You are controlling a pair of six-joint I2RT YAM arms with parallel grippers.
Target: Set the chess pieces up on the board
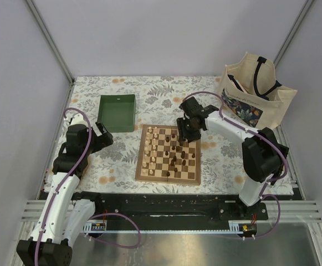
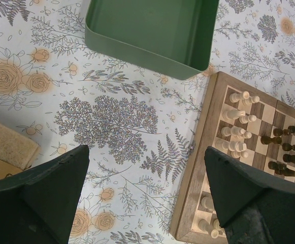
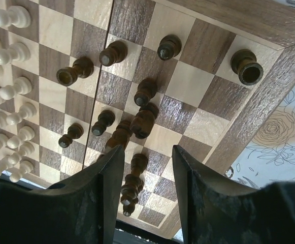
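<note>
From above, the board (image 1: 169, 180) lies mid-table (image 1: 221, 160), a little toward the near edge. My right claw (image 1: 184, 134) hangs over its far right part, among the dark chess pieces (image 1: 174, 152). My left claw (image 1: 104, 138) sits off the board's left side, over the flowered cloth, so the right arm is plainly the nearer one. The pale pieces crowd the board's left files and the dark ones straggle across the middle and right.

Through my left wrist, the left claw (image 2: 146, 198) gapes wide with nothing between its matte black fingers. The board's tan border (image 2: 195, 198) lies to its right, with cream turned pieces (image 2: 236, 117) beyond. A green tray (image 2: 137, 48) with smooth walls sits ahead, toward the table's far edge.

Through my right wrist, the right claw (image 3: 143, 183) stands part open, astride one dark piece (image 3: 133, 179). The piece lies directly below, between my fingers (image 3: 99, 203), with a gap on either side, so nothing is gripped yet. It looks upright, its long axis pointing up at me, though I cannot rule out a lean. It is slim, waisted, glossy brown wood, likely slippery on its curves. Other dark pieces stand close ahead of it, one nearly touching. A squat rook-like piece (image 3: 246, 66) stands alone in the board's corner square. The squares are polished, alternating pale and walnut.
</note>
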